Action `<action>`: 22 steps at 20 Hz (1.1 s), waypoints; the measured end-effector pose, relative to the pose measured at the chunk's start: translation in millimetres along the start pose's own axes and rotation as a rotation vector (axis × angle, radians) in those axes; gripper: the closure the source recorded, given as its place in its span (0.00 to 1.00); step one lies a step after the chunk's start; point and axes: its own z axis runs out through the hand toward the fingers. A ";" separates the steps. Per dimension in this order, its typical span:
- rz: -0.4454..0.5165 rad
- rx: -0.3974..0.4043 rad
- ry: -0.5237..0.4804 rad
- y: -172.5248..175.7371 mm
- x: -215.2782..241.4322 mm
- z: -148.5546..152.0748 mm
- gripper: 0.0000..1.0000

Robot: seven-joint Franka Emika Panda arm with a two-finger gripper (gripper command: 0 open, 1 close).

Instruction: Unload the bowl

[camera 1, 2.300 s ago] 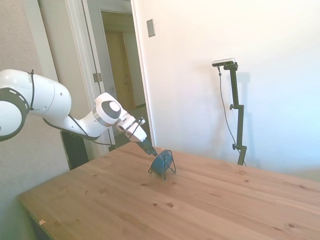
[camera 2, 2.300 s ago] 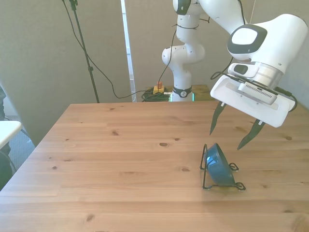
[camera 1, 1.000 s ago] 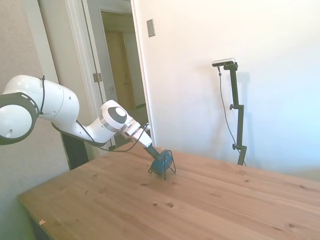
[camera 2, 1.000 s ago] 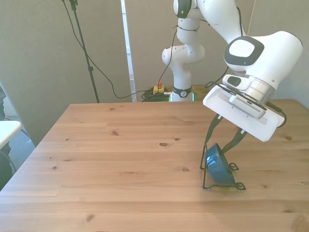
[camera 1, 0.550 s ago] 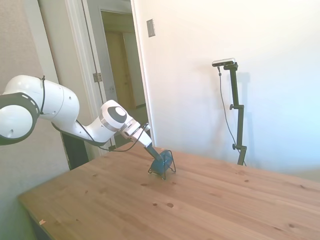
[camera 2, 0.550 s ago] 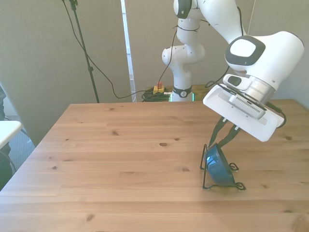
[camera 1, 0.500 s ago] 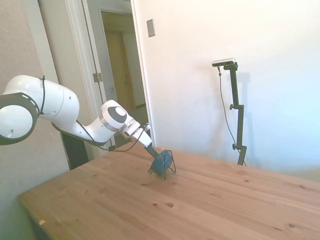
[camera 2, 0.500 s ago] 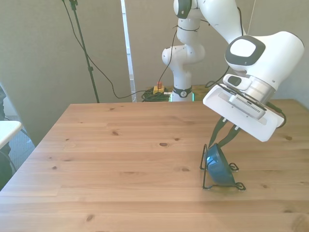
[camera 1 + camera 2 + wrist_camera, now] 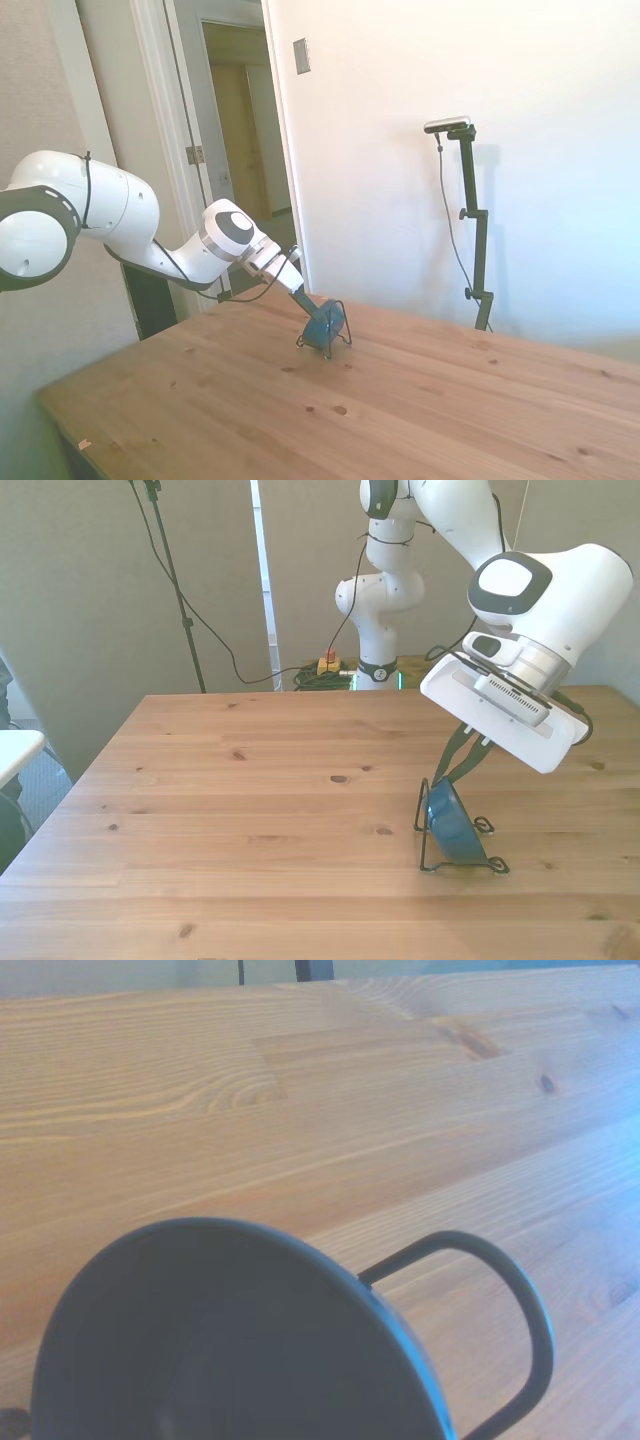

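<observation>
The small teal-blue bowl (image 9: 453, 821) stands on edge in a thin black wire rack (image 9: 424, 832) on the wooden table, toward the front view's right. My gripper (image 9: 450, 777) reaches down at a slant from above, and its two dark fingers are pinched together on the bowl's upper rim. The side view shows the same: the gripper (image 9: 305, 306) meets the top of the bowl (image 9: 323, 325) in the rack. In the wrist view the bowl (image 9: 220, 1340) fills the near field, its hollow facing the camera, with a rack loop (image 9: 522, 1295) beside it.
The bare wooden table (image 9: 250, 810) stretches wide toward the front view's left and toward the near edge. A black cable stand (image 9: 175, 580) rises behind the table's far left corner. In the side view a doorway (image 9: 245, 150) lies behind the arm.
The gripper came down onto the bowl with its fingers apart on either side of the rim, then the fingers closed on the rim. The bowl and rack have stayed in place.
</observation>
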 end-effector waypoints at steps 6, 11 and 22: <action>0.006 -0.011 0.013 -2.8 4.1 -8.1 1.00; -0.009 -0.014 0.077 -6.6 3.4 -20.8 1.00; -0.105 0.165 -0.155 66.4 3.3 -100.3 1.00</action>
